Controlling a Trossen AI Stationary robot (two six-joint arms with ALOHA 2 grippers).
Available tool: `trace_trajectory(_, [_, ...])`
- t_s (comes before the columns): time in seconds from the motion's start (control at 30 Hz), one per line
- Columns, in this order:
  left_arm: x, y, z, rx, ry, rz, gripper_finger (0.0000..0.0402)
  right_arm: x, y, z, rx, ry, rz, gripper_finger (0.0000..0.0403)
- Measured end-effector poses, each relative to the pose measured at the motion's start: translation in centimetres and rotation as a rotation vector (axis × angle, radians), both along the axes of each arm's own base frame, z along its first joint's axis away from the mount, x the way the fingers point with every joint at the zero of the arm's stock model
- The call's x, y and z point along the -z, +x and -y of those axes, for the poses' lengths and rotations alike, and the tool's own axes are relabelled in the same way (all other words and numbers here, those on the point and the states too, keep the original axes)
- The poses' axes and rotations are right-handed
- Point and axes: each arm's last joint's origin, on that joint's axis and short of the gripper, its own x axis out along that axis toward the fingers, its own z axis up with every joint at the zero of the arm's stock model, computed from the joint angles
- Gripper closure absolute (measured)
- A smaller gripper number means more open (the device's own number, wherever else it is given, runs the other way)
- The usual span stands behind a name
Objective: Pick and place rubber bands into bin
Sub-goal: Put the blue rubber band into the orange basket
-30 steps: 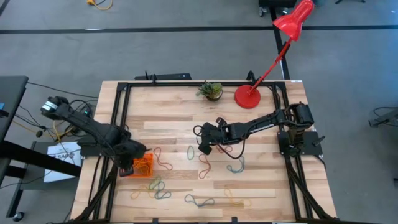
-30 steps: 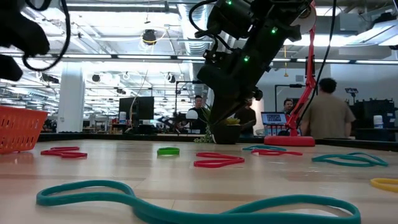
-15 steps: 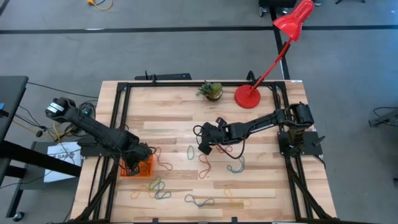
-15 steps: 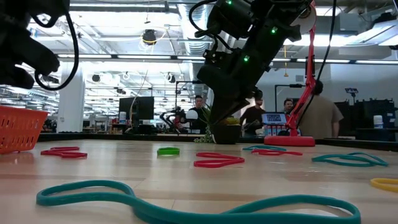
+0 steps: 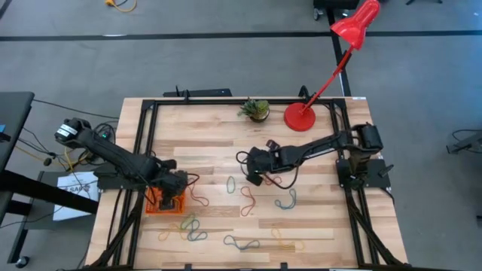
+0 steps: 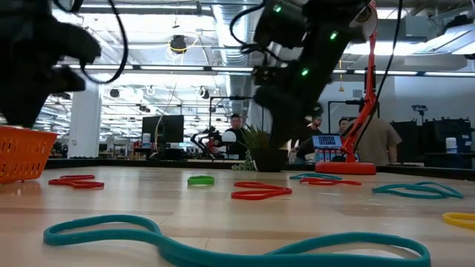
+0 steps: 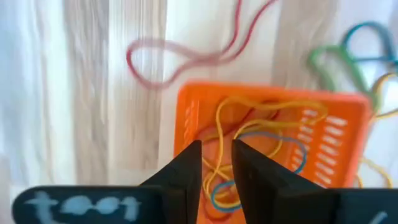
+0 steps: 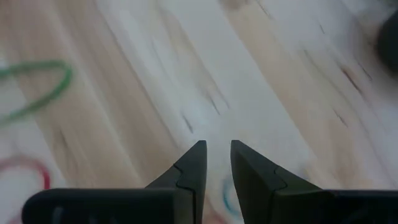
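The orange bin [image 5: 156, 205] sits near the table's left edge and holds yellow, blue and red rubber bands [image 7: 249, 127]. My left gripper [image 5: 172, 190] hovers over the bin with its fingers part open. More rubber bands lie flat on the wood: a green loop [image 5: 231, 183], red ones [image 5: 247, 197], a teal one [image 5: 286, 200], and a mixed cluster [image 5: 187, 227] near the near edge. My right gripper [image 5: 253, 172], part open, hangs above bare wood mid-table, just beyond the green loop [image 8: 37, 90].
A red lamp base [image 5: 300, 117] and a small potted plant [image 5: 257, 110] stand at the far edge. Black frame rails [image 5: 143, 143] border the table. In the low view a teal band [image 6: 223, 241] lies close, and people stand in the room behind.
My left gripper has moved toward the table's right, from beside the bin's left side to above the bin. My right gripper has shifted a little toward the right and far edge. No band has moved.
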Motion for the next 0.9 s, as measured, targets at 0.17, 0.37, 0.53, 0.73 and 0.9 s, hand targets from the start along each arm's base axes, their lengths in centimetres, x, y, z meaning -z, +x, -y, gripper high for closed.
trace_trajectory(0.17, [-2.0,0.8,0.0,0.072,0.062,0.089,0.0327,-1.8,-3.1,0.8,0.022,-0.01,-0.203,0.0336])
trace_trajectory(0.37, [-3.6,0.5,-1.1,0.09,0.142,0.098,0.0327,-4.0,-6.0,2.8,0.029,0.041,-0.345,0.0336])
trace_trajectory(0.53, [-4.4,-0.2,-2.2,0.062,0.175,0.131,0.0327,-2.6,-7.2,4.6,0.047,0.132,-0.302,0.0336])
trace_trajectory(0.73, [-5.3,-0.4,-3.0,0.051,0.265,0.227,0.0327,-0.1,-6.7,5.8,-0.022,0.224,-0.162,0.0336])
trace_trajectory(0.9, [-5.5,-0.2,-3.3,0.045,0.267,0.255,0.0327,0.4,-6.4,6.8,-0.014,0.213,-0.124,0.0336])
